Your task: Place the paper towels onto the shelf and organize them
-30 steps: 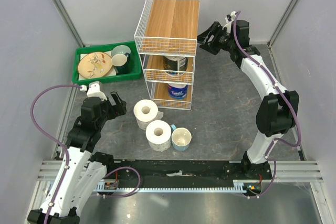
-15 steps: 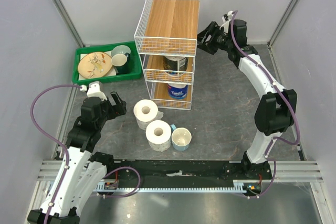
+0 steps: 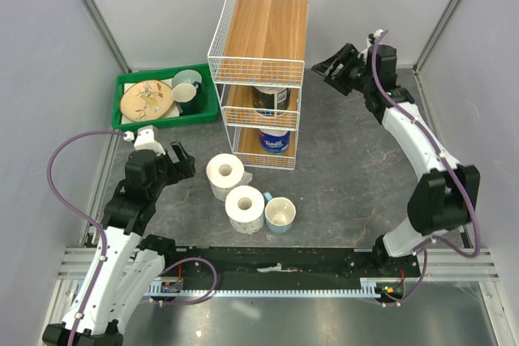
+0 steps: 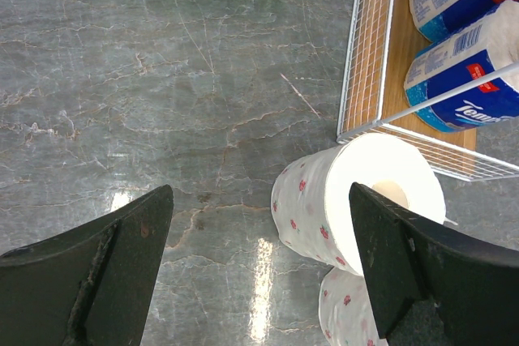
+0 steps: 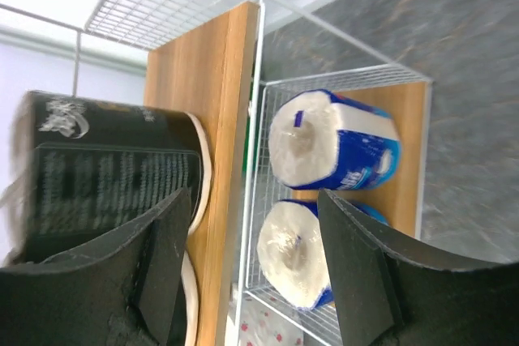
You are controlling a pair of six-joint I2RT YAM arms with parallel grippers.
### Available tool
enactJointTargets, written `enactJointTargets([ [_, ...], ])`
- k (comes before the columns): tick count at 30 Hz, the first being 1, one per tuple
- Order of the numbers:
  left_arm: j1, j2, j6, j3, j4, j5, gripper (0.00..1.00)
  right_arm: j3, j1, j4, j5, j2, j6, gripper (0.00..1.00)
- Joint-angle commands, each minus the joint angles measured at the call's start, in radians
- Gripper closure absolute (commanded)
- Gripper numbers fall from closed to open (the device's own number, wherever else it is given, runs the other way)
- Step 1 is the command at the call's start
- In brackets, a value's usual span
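The shelf (image 3: 268,26) is a white wire rack with wooden boards at the back centre. A dark-wrapped roll (image 3: 270,99) stands on its middle tier and two blue-wrapped rolls (image 5: 336,143) (image 5: 296,257) stand on its bottom tier. Two white flower-patterned paper towels (image 3: 225,173) (image 3: 245,207) stand on the table in front of it. My left gripper (image 3: 178,160) is open and empty, left of the nearer-to-shelf roll (image 4: 357,200). My right gripper (image 3: 334,64) is open and empty, just right of the shelf, facing the dark roll (image 5: 105,176).
A pale blue cup (image 3: 280,214) stands right of the front roll. A green tray (image 3: 130,115) with a plate and a cup sits left of the shelf. Grey walls close in both sides and the back.
My right gripper has pulled back to the right, away from the shelf's side, still open. My left arm and the rolls have not moved.
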Motion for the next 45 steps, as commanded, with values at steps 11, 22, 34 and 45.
enactJointTargets([
  [11, 0.006, -0.005, 0.007, 0.016, 0.040, -0.001, 0.04, -0.331, -0.019, -0.084, 0.015, -0.582, -0.061, 0.28],
  [22, 0.006, -0.002, 0.009, 0.016, 0.043, 0.008, 0.04, -0.341, 0.070, -0.259, -0.319, -0.809, -0.286, 0.29],
  [34, 0.006, -0.008, 0.009, 0.014, 0.043, -0.001, 0.04, -0.243, 0.803, -0.264, 0.157, -0.645, -0.337, 0.29],
  [45, 0.006, -0.002, 0.010, 0.014, 0.043, -0.001, 0.04, -0.365, 1.242, 0.081, 1.241, -0.538, -0.357, 0.29],
])
